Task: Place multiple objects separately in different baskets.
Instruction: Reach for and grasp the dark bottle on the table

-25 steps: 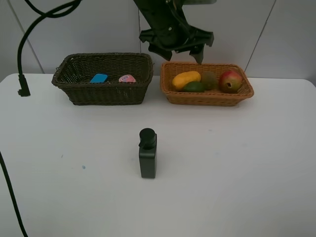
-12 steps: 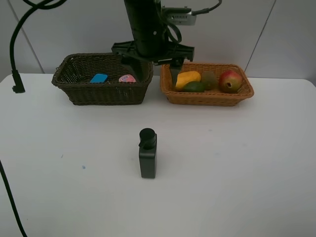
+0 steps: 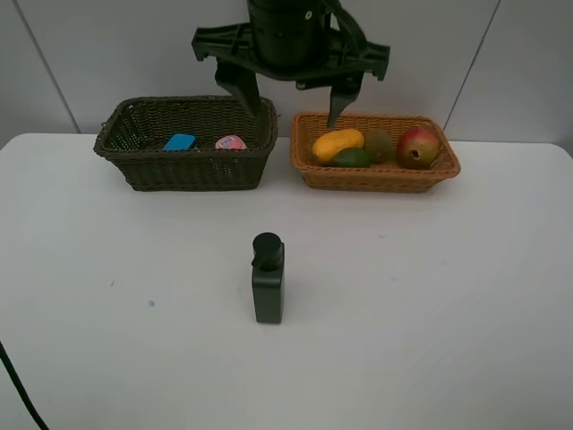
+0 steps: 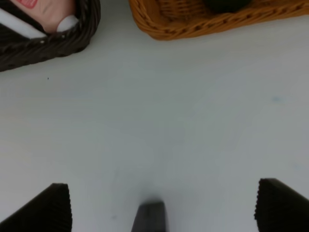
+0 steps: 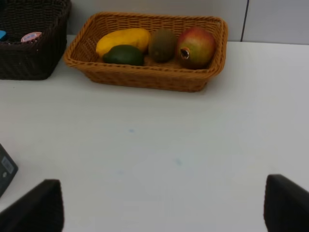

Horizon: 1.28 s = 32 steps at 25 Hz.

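Dark green bottle (image 3: 268, 279) stands upright, alone mid-table, near of both baskets. Left gripper (image 3: 288, 100) hangs wide open, empty, above the open table, near of the dark basket (image 3: 186, 167) and orange basket (image 3: 376, 176). Right gripper (image 5: 161, 212) likewise spread, empty.

A robot test bench in a lab: bare white table (image 3: 430, 313), plain grey panel wall (image 3: 107, 54)

Table (image 3: 430, 313): bare white surface on all sides of the upright dark green bottle (image 3: 268, 279), the lone obstacle at mid-table | Rear: dark basket (image 3: 188, 166) and orange basket (image 3: 376, 175) side by side, narrow gap between | Overhead: left gripper (image 3: 291, 98), jaws spread wide, hangs above the bare table between the baskets and the bottle.
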Each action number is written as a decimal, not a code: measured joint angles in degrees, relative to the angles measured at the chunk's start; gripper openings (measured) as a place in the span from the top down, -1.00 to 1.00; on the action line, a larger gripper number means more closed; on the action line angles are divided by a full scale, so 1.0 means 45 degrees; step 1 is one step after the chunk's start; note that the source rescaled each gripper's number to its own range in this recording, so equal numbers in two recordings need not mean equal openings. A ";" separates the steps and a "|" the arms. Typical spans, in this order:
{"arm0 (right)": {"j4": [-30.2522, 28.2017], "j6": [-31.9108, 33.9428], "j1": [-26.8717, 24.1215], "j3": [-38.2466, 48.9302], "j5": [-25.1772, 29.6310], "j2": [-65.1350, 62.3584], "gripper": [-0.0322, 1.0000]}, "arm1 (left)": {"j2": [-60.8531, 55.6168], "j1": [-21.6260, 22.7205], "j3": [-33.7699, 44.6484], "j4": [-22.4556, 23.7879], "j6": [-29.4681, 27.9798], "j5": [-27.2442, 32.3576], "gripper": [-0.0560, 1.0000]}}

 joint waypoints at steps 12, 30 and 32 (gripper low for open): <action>0.0000 0.0000 0.0000 0.0000 0.0000 0.0000 -1.00 | -0.0888 -0.0309 0.3420 -0.1178 -0.1619 -0.0282 -1.00; -0.0072 0.0000 0.0000 0.0000 0.0000 0.0000 -1.00 | -0.0937 -0.0313 0.6341 -0.1688 -0.2027 -0.3878 -1.00; -0.0072 0.0000 0.0000 0.0000 0.0000 0.0000 -1.00 | -0.0874 -0.0313 0.6500 -0.1688 -0.2051 -0.4119 -1.00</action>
